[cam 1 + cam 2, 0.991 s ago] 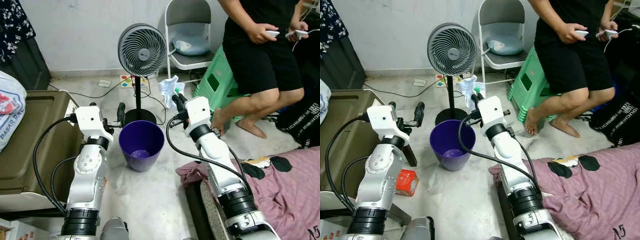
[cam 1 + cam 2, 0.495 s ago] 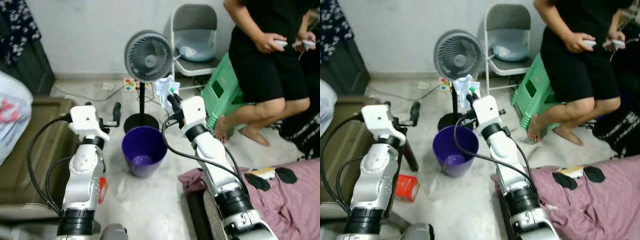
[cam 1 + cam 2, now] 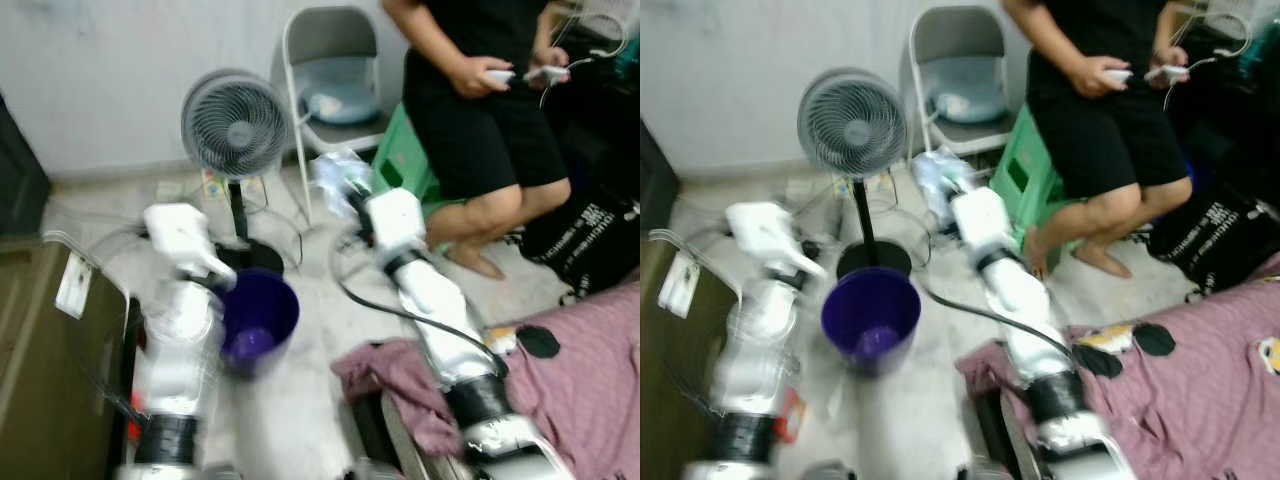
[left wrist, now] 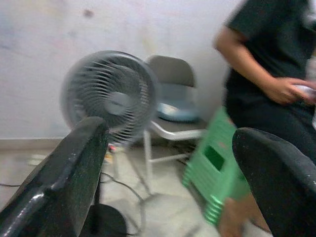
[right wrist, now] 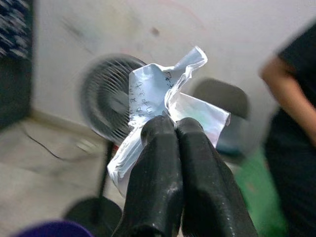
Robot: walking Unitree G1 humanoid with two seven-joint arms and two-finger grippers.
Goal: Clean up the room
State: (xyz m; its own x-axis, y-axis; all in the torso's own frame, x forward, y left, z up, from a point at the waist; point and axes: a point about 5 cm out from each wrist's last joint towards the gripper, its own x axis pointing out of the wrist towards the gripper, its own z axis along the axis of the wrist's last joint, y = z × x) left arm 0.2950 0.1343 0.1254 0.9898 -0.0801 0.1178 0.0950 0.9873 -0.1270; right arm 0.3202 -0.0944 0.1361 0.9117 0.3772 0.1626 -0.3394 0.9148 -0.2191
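Right gripper (image 5: 175,129): fingers pinched tight on a crumpled paper (image 5: 163,106), held up past the purple bin (image 3: 871,318), near the fan (image 3: 852,124).
Left gripper (image 4: 168,163): fingers wide apart, holding nothing.

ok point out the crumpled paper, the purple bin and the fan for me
crumpled paper (image 5: 158,94), right wrist view, on its creased middle above the fingers
purple bin (image 3: 845,305), right eye view, on its left rim
fan (image 3: 234,126), left eye view, centre of the grille

view panned right | right claw (image 5: 176,129) moved right of purple bin (image 3: 870,318)
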